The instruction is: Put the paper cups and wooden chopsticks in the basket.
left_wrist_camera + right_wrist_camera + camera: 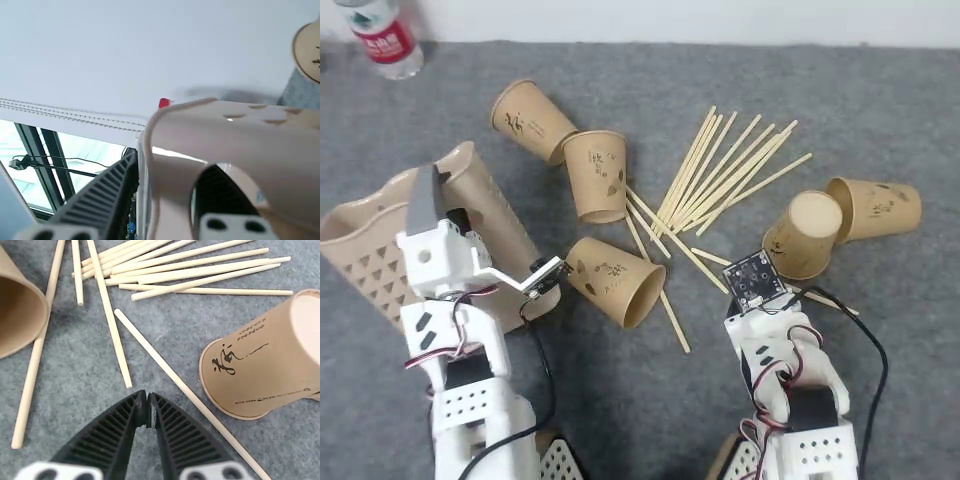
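Observation:
Several paper cups lie on the grey carpet: two at the back, one beside the basket, and two to the right. Wooden chopsticks fan out between them. The tan basket stands tilted at the left. My left gripper straddles the basket's rim, with the wall held between its fingers. My right gripper is shut and empty just above the carpet, next to a loose chopstick and close to an overturned cup.
A plastic bottle with a red label lies at the far left corner by the white wall. A second cup's mouth lies off to one side of the right gripper. Bare carpet stretches along the front between the two arms.

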You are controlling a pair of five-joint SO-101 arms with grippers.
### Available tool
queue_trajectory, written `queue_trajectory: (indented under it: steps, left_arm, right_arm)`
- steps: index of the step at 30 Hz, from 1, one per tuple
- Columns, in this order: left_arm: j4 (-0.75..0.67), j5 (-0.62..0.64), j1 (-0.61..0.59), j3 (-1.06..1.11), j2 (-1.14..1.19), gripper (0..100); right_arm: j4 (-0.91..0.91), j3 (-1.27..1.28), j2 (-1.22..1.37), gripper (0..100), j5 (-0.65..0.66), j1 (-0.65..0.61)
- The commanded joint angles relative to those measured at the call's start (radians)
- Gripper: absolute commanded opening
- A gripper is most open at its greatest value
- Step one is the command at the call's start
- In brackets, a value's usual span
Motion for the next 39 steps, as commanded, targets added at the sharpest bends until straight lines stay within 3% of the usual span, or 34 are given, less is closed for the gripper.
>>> queue_trajectory:
  steps: [1,7,10,14,19,23,28,33,36,39]
  left_arm:
    - [-0.049,0.008,-0.009,-0.010,-0.012,15]
    - [-0.250,0.014,-0.009,-0.010,-0.012,15]
    - [-0.282,0.014,-0.009,-0.010,-0.012,15]
    - [-0.279,0.014,-0.002,-0.010,-0.011,15]
    - [-0.279,0.011,0.023,-0.010,-0.008,14]
    - [-0.279,0.008,0.015,-0.010,-0.006,0]
    - [-0.199,0.009,0.023,-0.010,-0.011,1]
    - [-0.118,0.009,0.054,-0.010,-0.011,1]
    - [-0.117,0.003,0.051,-0.010,-0.011,1]
    - [-0.141,-0.029,0.051,-0.010,-0.011,1]
  right_arm:
    - [-0.001,0.018,-0.012,0.9,0.014,-0.004]
    - [-0.002,0.018,-0.012,0.9,0.014,-0.004]
    - [-0.005,0.018,-0.013,0.9,0.014,-0.004]
    - [-0.025,-0.011,-0.013,1.2,0.014,-0.002]
    - [0.093,-0.203,-0.013,4.3,0.011,-0.001]
    - [0.104,-0.288,-0.013,2.6,0.009,-0.002]
    - [0.018,-0.319,-0.012,2.5,0.008,-0.007]
    - [-0.188,-0.313,-0.012,0.8,0.006,-0.010]
    - [-0.255,-0.313,-0.012,0.7,0.006,-0.068]
    - [-0.216,-0.290,-0.012,0.7,0.006,-0.226]
